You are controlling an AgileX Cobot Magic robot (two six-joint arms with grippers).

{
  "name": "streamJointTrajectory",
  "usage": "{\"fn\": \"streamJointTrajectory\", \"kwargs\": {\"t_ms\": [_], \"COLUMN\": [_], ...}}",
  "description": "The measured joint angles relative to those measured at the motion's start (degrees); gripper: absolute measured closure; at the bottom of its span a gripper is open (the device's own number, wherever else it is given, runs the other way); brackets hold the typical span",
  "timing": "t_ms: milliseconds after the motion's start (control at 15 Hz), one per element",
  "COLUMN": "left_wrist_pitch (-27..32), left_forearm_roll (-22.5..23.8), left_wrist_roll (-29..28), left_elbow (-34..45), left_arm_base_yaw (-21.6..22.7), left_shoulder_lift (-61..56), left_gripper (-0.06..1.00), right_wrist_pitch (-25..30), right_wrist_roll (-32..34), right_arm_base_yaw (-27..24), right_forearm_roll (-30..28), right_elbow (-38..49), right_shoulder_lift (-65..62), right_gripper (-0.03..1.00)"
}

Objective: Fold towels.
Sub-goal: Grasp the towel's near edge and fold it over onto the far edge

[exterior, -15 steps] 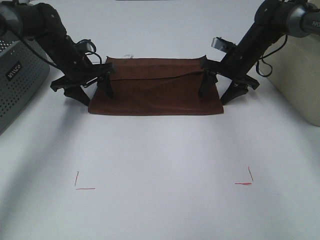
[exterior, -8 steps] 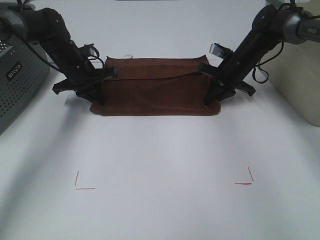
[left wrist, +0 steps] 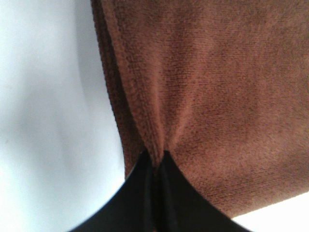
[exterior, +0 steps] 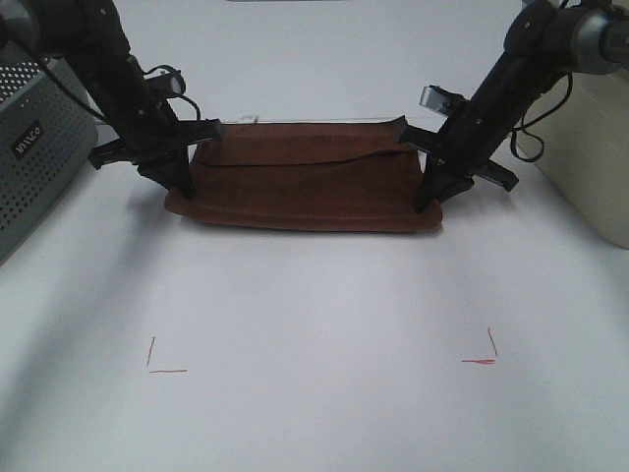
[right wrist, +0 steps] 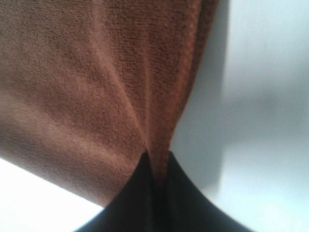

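Observation:
The dark reddish-brown towel (exterior: pixel 305 187) lies folded on the white table, at the far middle. My left gripper (exterior: pixel 182 187) is shut on the towel's near left corner and lifts it slightly. My right gripper (exterior: pixel 425 204) is shut on the near right corner. In the left wrist view the black fingers (left wrist: pixel 153 193) pinch a ridge of the towel's hem (left wrist: pixel 145 121). In the right wrist view the fingers (right wrist: pixel 157 193) pinch the hemmed edge (right wrist: pixel 159 121) in the same way. A small pale tag (exterior: pixel 251 120) shows at the far left corner.
A grey perforated box (exterior: pixel 34 147) stands at the left edge. A cream-coloured container (exterior: pixel 590 147) stands at the right edge. Two red corner marks (exterior: pixel 162 364) (exterior: pixel 482 356) are drawn on the near part of the table.
Both grippers closed onto the towel's near corners and the left one rose a little. The near edge of the towel has lifted and bowed, and the towel has shifted slightly.

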Motion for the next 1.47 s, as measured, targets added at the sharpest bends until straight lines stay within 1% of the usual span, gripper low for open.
{"fn": "streamJointTrajectory", "kwargs": {"t_ms": [133, 267, 400, 533, 600, 667, 800, 933, 1133, 1200, 1333, 1467], "left_wrist_pitch": [0.29, -0.23, -4.24, -9.91, -12.38, -14.84, -16.73, -17.13, -21.2, -21.2, -21.83, -22.17], "left_forearm_roll": [2.86, 5.96, 6.3, 6.42, 6.3, 6.13, 5.73, 4.98, 4.58, 4.58, 4.81, 4.98], "left_wrist_roll": [0.0, -0.23, -1.72, -3.27, -3.67, -4.01, -4.76, -4.93, -5.33, -5.33, -6.07, -6.42], "left_elbow": [2.52, 8.59, 17.36, 28.42, 32.66, 36.15, 41.54, 43.66, 43.6, 43.6, 41.77, 39.53], "left_arm_base_yaw": [-1.83, -5.21, -7.22, -7.39, -7.39, -7.39, -7.39, -7.39, -7.39, -7.39, -7.39, -6.3], "left_shoulder_lift": [-2.29, -5.44, -9.28, -14.32, -16.67, -18.79, -21.66, -22.69, -25.73, -25.73, -26.41, -26.41], "left_gripper": [0.94, 0.94, 0.94, 0.94, 0.94, 0.94, 0.94, 0.94, 0.94, 0.94, 0.94, 0.94], "right_wrist_pitch": [-1.09, -3.9, -6.25, -8.54, -9.85, -11.17, -13.12, -13.58, -14.38, -14.38, -14.44, -14.44], "right_wrist_roll": [-0.17, -0.69, -1.32, -2.69, -2.75, -3.15, -4.18, -4.87, -5.73, -5.73, -5.73, -5.73], "right_arm_base_yaw": [0.0, 0.0, 0.0, 0.0, 0.0, 0.0, 0.06, 0.06, 0.06, 0.06, 0.06, 0.06], "right_forearm_roll": [-0.11, -0.11, -0.11, -0.11, -0.06, 0.0, 0.23, 0.69, 1.09, 1.09, 1.09, 1.09], "right_elbow": [8.31, 15.76, 22.8, 29.45, 32.43, 35.35, 38.79, 39.36, 38.22, 38.22, 35.7, 31.97], "right_shoulder_lift": [-4.81, -9.8, -14.32, -16.9, -18.05, -19.14, -20.4, -21.49, -23.38, -23.38, -23.55, -23.38], "right_gripper": [0.97, 0.97, 0.97, 0.97, 0.97, 0.97, 0.97, 0.97, 0.97, 0.97, 0.97, 0.97]}}
